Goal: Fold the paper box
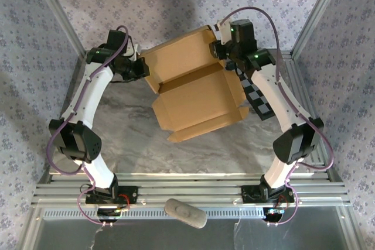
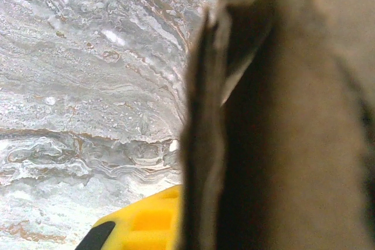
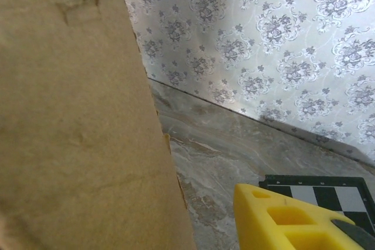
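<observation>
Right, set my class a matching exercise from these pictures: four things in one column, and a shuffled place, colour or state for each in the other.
Things
1. paper box
2. checkerboard panel
3. grey oval object
4. left claw

Descriptions
A. black and white squares, lying flat at the right
B. shut on the paper box's left edge
C. tan-brown, in the middle
D. lying alone at the near edge

Pairs: 1-C, 2-A, 3-D, 4-B
</observation>
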Robot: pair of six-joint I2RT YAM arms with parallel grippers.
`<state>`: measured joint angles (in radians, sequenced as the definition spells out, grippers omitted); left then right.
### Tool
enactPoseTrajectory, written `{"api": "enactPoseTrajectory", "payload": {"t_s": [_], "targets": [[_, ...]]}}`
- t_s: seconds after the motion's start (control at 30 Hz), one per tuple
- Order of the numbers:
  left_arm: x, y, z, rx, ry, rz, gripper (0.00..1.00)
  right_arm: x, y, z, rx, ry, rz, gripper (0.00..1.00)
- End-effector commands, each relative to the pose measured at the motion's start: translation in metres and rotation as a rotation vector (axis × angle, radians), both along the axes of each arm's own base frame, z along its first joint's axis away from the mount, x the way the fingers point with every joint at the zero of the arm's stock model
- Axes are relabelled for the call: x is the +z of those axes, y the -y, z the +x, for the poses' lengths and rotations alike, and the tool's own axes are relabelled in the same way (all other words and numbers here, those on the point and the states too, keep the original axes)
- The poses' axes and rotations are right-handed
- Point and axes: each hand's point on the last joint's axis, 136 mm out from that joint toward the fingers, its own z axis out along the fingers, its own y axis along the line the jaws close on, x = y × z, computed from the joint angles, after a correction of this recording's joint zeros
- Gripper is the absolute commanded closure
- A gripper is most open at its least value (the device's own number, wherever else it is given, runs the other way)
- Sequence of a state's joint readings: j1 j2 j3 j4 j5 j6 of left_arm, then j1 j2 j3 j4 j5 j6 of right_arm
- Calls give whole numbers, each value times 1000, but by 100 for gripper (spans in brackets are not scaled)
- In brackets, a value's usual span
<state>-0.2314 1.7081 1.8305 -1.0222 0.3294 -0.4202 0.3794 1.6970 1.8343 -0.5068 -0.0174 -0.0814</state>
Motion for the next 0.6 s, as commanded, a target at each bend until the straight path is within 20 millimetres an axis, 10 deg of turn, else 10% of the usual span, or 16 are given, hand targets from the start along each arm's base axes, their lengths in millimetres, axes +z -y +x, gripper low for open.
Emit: {"api": "enactPoseTrajectory", "payload": {"t_s": [0.0,0.27,0.57], "targets": [[10,-4,4,36,3,-16,100,8,9,-4,-10,14,38,56],[13,-3,5,30,6,-22,100,-23,14,-5,-41,-8,-75,56],[12,-2,3,24,1,-22,100,-4,12,13,-67,67,-91,51]]}}
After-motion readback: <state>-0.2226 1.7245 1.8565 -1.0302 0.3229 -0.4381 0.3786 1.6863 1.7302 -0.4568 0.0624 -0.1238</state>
